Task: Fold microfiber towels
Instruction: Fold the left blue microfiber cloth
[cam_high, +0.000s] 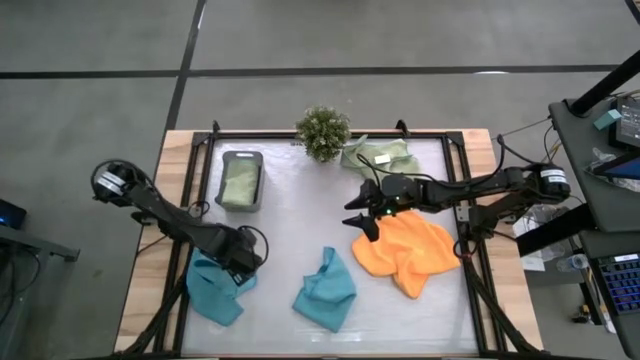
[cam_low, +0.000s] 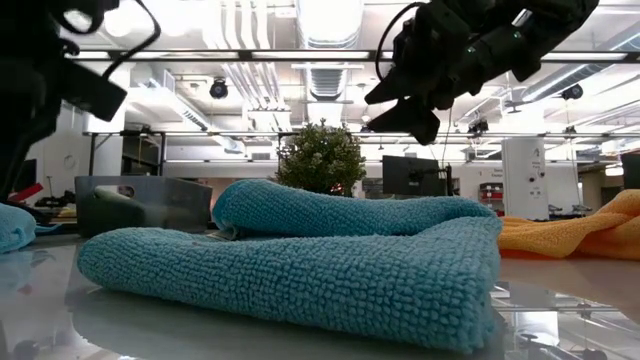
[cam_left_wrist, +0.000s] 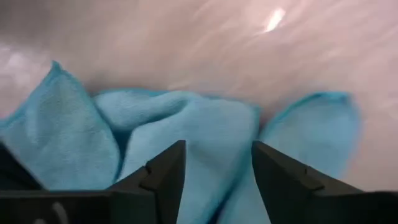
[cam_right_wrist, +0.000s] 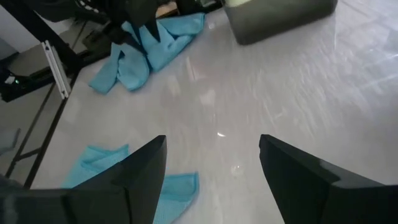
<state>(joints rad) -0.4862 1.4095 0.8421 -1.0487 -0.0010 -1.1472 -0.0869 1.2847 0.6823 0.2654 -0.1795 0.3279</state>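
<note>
My left gripper (cam_high: 240, 262) (cam_left_wrist: 217, 149) points down, open, over a crumpled teal towel (cam_high: 215, 292) (cam_left_wrist: 186, 124) at the table's near left corner; a bunched ridge of the cloth lies between its fingers. A second teal towel (cam_high: 325, 290) (cam_low: 300, 260) lies loosely folded near the front middle. My right gripper (cam_high: 358, 212) (cam_right_wrist: 211, 143) hangs open above the table's middle, beside the orange towel (cam_high: 405, 255), with nothing between its fingers. A sage-green towel (cam_high: 380, 155) lies at the far edge, and another green one (cam_high: 241, 180) lies in the tray. My left gripper's open fingers (cam_left_wrist: 165, 177) stand on either side of the raised fold (cam_left_wrist: 211, 134) of the near-left teal towel, coming from above. Whether they touch the cloth, I cannot tell. The towel lies slack on the table.
A dark grey tray (cam_high: 222, 195) stands at the far left, and a small bushy plant (cam_high: 323, 132) at the far middle. A raised frame (cam_high: 462, 180) runs along the table's sides. Bare table surface (cam_high: 300, 225) lies between the tray and the teal towels.
</note>
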